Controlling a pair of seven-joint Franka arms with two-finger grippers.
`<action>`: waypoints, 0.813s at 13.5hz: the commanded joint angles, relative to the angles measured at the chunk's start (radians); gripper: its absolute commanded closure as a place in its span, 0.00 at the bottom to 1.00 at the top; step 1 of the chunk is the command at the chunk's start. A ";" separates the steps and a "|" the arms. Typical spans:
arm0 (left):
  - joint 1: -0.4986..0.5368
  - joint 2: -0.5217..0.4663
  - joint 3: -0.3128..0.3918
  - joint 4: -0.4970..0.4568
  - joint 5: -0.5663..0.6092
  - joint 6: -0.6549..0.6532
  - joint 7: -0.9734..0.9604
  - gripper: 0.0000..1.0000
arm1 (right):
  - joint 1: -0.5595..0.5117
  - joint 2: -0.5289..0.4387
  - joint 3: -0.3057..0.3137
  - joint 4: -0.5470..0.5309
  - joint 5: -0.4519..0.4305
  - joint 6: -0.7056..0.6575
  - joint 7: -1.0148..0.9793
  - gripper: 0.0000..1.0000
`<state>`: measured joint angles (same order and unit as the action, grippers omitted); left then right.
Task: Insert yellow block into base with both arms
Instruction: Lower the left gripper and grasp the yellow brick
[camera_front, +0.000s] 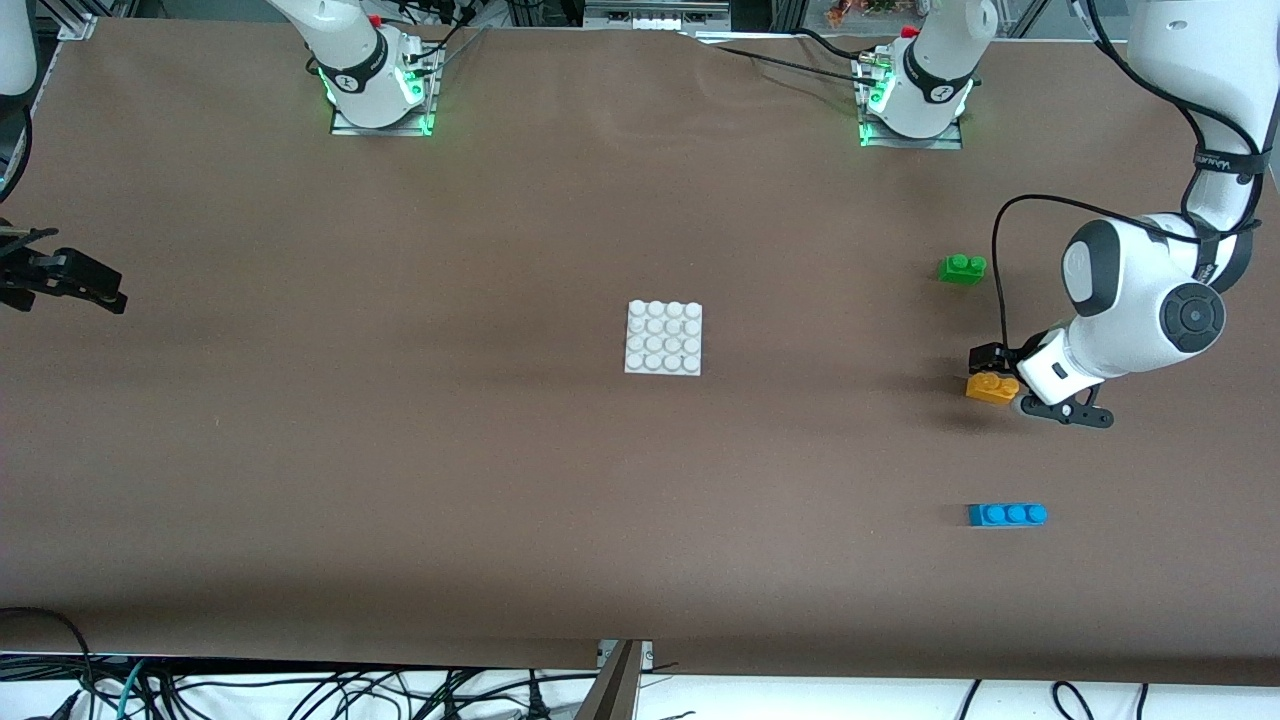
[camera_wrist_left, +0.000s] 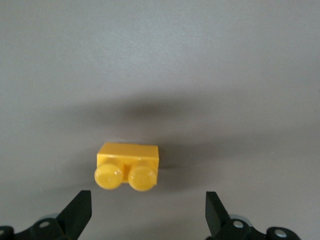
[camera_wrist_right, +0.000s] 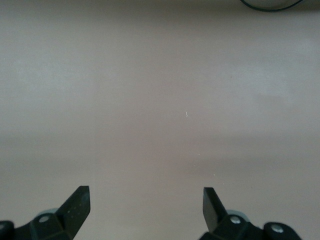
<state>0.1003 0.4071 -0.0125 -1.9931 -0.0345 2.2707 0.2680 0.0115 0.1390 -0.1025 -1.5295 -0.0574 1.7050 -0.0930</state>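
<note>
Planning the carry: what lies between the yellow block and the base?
Nothing: the front view shows bare brown table between the yellow block and the base.

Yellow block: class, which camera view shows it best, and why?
The left wrist view: the yellow block fills the middle, both studs plain, between the open left pincer tips. The front view shows it small beside that pincer. The right wrist view shows only bare table.

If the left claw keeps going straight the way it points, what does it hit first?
Most likely the small yellow-orange plastic two-stud brick: it lies on the brown table just ahead of the open left claw, slightly off centre between the fingers. Depth is unclear.
</note>
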 joint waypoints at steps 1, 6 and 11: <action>0.019 0.027 -0.003 0.005 -0.025 0.041 0.057 0.00 | -0.018 0.005 0.017 0.019 -0.002 -0.013 -0.007 0.00; 0.019 0.068 -0.003 0.000 -0.048 0.081 0.059 0.00 | -0.018 0.005 0.017 0.019 -0.002 -0.013 -0.008 0.00; 0.019 0.088 -0.003 -0.019 -0.048 0.141 0.077 0.00 | -0.018 0.005 0.017 0.019 -0.002 -0.013 -0.008 0.00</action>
<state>0.1162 0.4987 -0.0132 -1.9986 -0.0442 2.3872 0.3010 0.0115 0.1390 -0.1024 -1.5295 -0.0574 1.7050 -0.0930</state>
